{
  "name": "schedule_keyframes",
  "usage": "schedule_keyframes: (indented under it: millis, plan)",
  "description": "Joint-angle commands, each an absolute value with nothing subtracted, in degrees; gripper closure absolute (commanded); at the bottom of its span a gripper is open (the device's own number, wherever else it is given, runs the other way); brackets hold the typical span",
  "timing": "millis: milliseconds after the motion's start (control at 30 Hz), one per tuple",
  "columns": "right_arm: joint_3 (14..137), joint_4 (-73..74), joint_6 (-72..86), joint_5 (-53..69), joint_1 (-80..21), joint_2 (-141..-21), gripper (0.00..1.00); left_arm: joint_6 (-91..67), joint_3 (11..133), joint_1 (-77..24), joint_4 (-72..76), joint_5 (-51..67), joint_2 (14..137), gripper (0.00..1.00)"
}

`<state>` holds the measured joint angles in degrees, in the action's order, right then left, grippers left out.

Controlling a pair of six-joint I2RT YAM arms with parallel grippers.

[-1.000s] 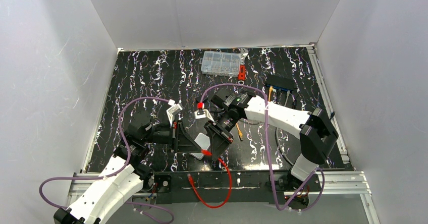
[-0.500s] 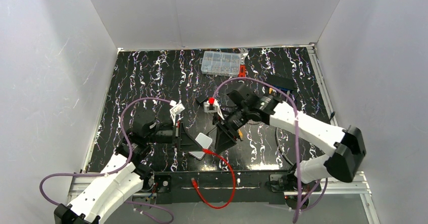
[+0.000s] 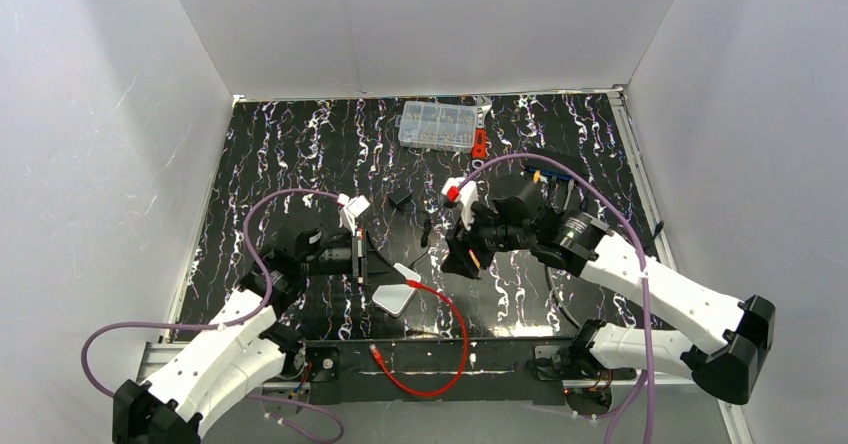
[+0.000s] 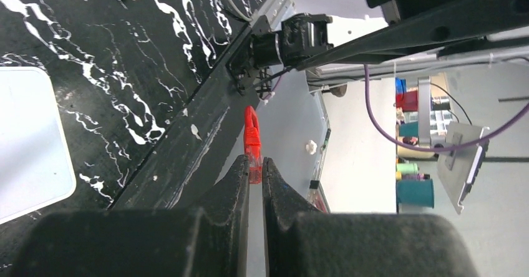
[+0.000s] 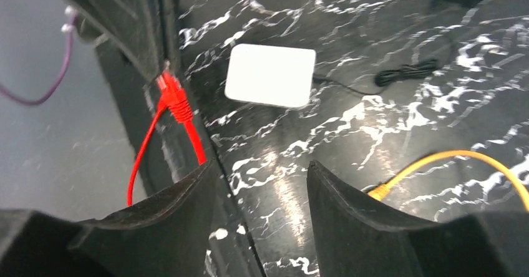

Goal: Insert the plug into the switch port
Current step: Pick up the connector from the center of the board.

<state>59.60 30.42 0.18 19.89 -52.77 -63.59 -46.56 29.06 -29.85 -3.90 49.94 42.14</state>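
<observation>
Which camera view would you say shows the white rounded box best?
The right wrist view: the whole white box lies in plain sight. The top view shows it small; the left wrist view crops it at the edge.

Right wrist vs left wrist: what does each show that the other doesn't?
Only right wrist: a thin black cord; the whole white box; a long run of orange cable.
Only left wrist: a black motor at the rail; the room beyond the table.
Both: left gripper (shut on the red connector), right gripper (open), white box (only a corner in left wrist), red connector, marbled tabletop. An orange bit at left wrist's top edge may be the same cable.
</observation>
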Motion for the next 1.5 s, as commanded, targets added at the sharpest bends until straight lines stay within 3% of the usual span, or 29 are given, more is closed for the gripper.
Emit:
schedule_keyframes:
  millis: [0, 100, 200, 433, 867, 1167, 1467]
  plan:
    - [56.8, 19.8, 4.7, 8.6, -52.6, -58.6, 0.36, -48.6, 31.4, -30.1, -3.9, 45.9, 43.9, 1.00]
    - [51.9, 14.1, 6.3, 9.0, -52.6, -54.8, 0.15, -50.9, 31.2, -30.1, -2.8, 44.8, 45.3, 1.00]
    - [50.8, 13.8, 3.7, 12.5, -52.6, -53.7, 0.12, -52.2, 31.4, -30.1, -2.9, 42.9, 45.2, 1.00]
    - [47.4, 11.9, -4.2, 22.8, -54.1, -53.5, 0.20, -55.6, 32.1, -30.1, -3.0, 41.0, 46.2, 1.00]
    - [41.5, 1.1, -18.9, 23.1, -59.5, -53.5, 0.34, -56.5, 32.5, -30.1, -3.6, 43.0, 47.6, 1.00]
    - [43.8, -1.7, -20.6, 25.3, -59.8, -58.6, 0.46, -56.2, 32.2, -30.1, -2.5, 44.9, 47.5, 1.00]
    - [44.3, -4.3, -19.6, 25.3, -59.8, -61.1, 0.51, -56.4, 31.7, -30.1, -1.9, 45.4, 47.2, 1.00]
